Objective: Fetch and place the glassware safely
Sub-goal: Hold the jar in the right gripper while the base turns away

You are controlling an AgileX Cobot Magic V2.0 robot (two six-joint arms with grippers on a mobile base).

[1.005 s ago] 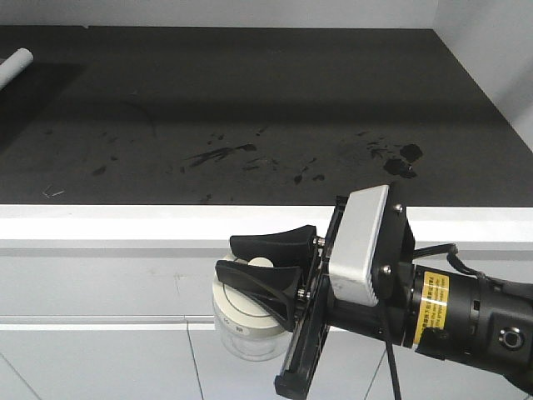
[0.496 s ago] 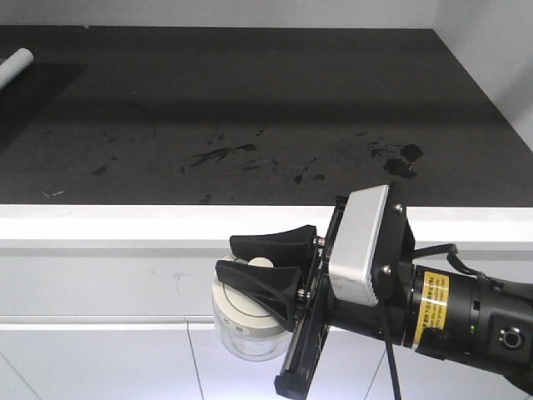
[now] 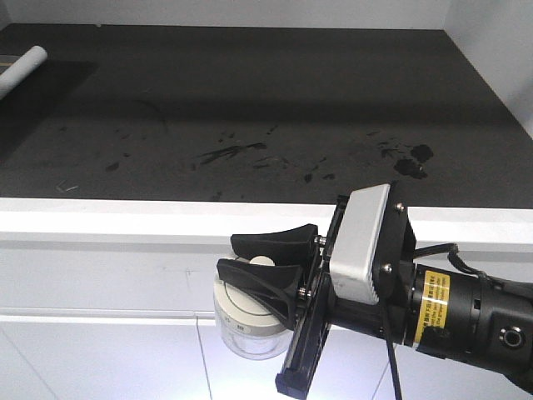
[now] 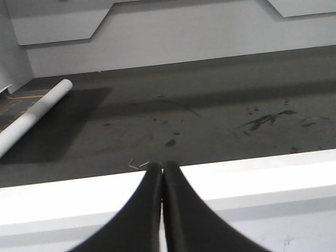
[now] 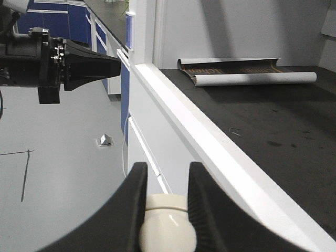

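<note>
Though fetched, not yet placed. Glass jar (image 3: 246, 329): clamped by lid knob (image 5: 168, 202) in right hand (image 3: 226, 256), near side, in front of table (image 3: 250, 92) white front edge. Left hand (image 4: 161, 173): clenched, empty. Left to do, likely: move over edge, set on table.

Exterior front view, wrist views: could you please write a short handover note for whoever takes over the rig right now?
Left gripper: shut, empty, facing the counter.
Right gripper: shut on the jar, one finger on each side of the lid knob.
The jar hangs in front of the cabinet, with the gripper above the level of the counter top.
Done: jar fetched and held.
Left: move it over the white edge and set it on the counter, probably well clear of the tube at the back left.
</note>
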